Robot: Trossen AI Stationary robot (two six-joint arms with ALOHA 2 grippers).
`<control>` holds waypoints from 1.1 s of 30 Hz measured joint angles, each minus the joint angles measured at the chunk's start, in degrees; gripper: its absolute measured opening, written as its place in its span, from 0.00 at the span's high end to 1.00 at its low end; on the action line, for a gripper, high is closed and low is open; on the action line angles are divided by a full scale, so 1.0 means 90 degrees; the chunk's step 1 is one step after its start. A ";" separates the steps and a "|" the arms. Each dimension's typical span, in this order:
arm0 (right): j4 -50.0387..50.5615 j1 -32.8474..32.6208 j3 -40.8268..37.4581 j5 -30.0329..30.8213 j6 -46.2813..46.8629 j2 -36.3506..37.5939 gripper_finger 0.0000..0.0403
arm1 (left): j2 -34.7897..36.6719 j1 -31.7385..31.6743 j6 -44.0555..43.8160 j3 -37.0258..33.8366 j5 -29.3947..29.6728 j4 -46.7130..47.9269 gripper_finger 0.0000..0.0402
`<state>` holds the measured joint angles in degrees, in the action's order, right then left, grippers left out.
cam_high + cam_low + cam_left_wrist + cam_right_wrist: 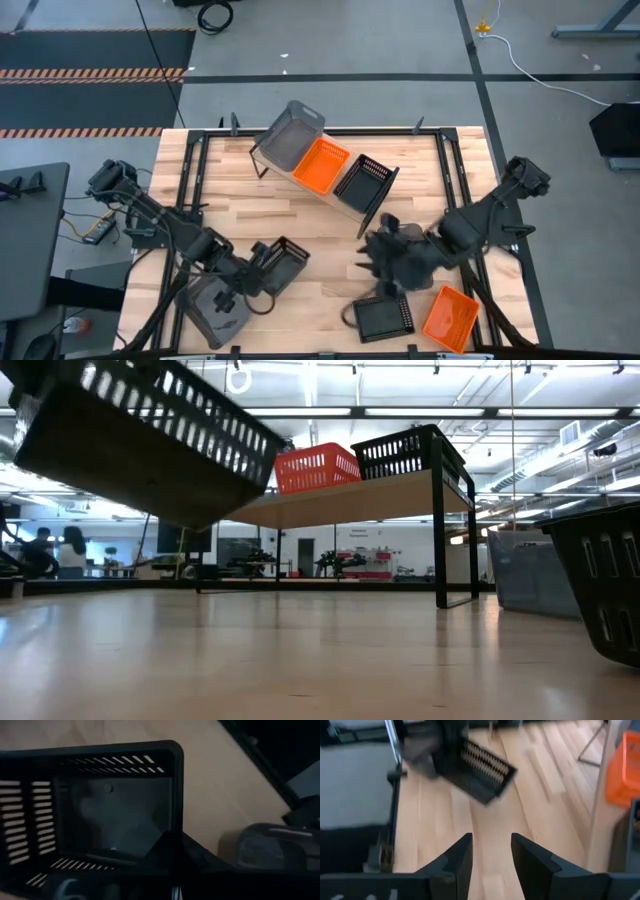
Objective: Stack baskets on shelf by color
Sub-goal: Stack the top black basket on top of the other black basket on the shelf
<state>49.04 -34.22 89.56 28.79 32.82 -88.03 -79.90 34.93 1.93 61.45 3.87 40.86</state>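
Black basket hangs tilted above the tabletop, pinched by the left claw for shelf stacking. Right claw waits open, empty.

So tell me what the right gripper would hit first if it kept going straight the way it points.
The right gripper, open and empty, points across bare tabletop. The first thing in that line looks to be the black basket held by the left gripper, though depth is hard to judge.
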 joint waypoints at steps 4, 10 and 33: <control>-0.0485 0.0656 0.0000 -0.0543 -0.0434 -0.0002 0.65 | -0.0026 -0.0047 0.0034 0.0002 0.0013 0.0175 0.97; -0.0525 0.1683 0.0000 -0.1590 -0.0562 -0.0232 0.64 | -0.0293 0.0056 0.0517 0.0007 0.0533 0.0276 0.97; -0.1609 0.2232 0.0000 -0.2661 -0.0867 -0.1631 0.57 | -0.1433 0.0203 0.1109 0.2195 0.1550 0.1273 0.97</control>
<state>34.57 -14.13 89.56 4.84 25.01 -102.70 -92.79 36.76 11.92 81.20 17.82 52.32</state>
